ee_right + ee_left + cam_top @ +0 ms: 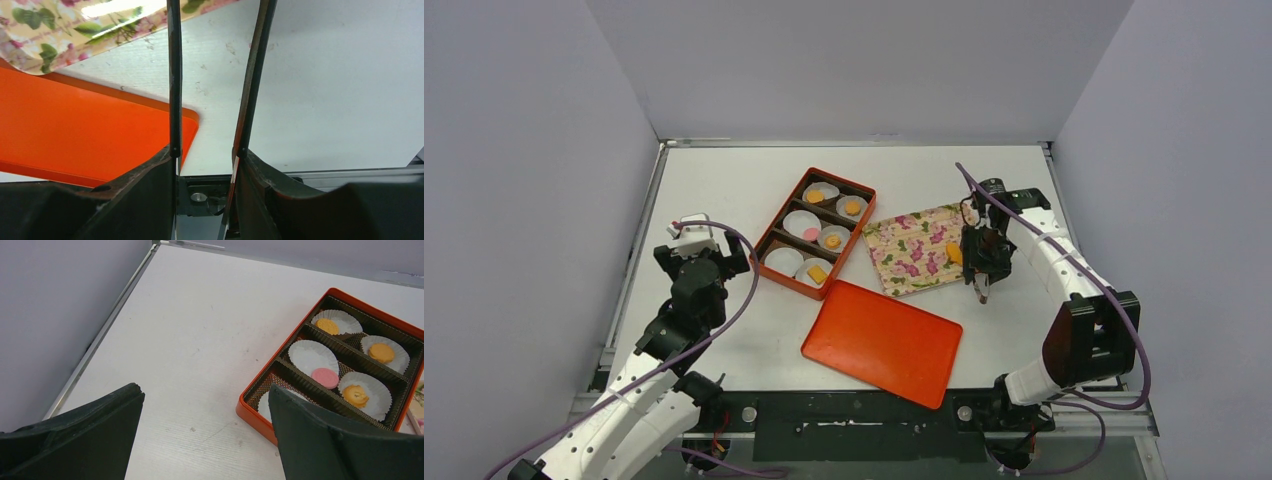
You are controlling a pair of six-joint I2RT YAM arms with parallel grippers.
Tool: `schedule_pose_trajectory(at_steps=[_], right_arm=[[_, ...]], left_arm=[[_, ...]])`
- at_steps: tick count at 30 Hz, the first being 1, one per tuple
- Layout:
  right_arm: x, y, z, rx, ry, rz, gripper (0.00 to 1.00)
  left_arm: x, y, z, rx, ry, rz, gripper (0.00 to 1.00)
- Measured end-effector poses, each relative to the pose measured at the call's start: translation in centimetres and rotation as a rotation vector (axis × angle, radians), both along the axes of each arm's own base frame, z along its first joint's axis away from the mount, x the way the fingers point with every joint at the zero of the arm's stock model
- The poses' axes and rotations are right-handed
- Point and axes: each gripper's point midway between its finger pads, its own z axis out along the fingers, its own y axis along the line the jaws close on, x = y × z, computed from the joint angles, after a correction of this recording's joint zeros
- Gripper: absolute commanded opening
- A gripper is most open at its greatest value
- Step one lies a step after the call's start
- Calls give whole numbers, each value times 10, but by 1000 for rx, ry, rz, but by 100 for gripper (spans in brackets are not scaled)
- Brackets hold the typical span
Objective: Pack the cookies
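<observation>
Now my left gripper [204, 392] is wide open, left of the box [789, 283] with 5 cookies [832, 241]. My right gripper [981, 292], open a little and holding tongs, is beside 1 cookie [953, 253] on the flower tray [904, 245].

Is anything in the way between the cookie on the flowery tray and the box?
Nothing visible. The cookie lies on the tray, just beside the open box. The lid lies nearer the arms, off that path.
</observation>
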Motion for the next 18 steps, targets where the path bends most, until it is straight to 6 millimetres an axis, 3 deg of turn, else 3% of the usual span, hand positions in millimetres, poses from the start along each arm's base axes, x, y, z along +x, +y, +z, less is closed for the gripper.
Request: schedule_pose_trajectory(at_steps=[18], right_arm=[[-18, -15, -21, 8, 80, -51, 44]], left_arm=[[1, -4, 2, -4, -10, -15, 93]])
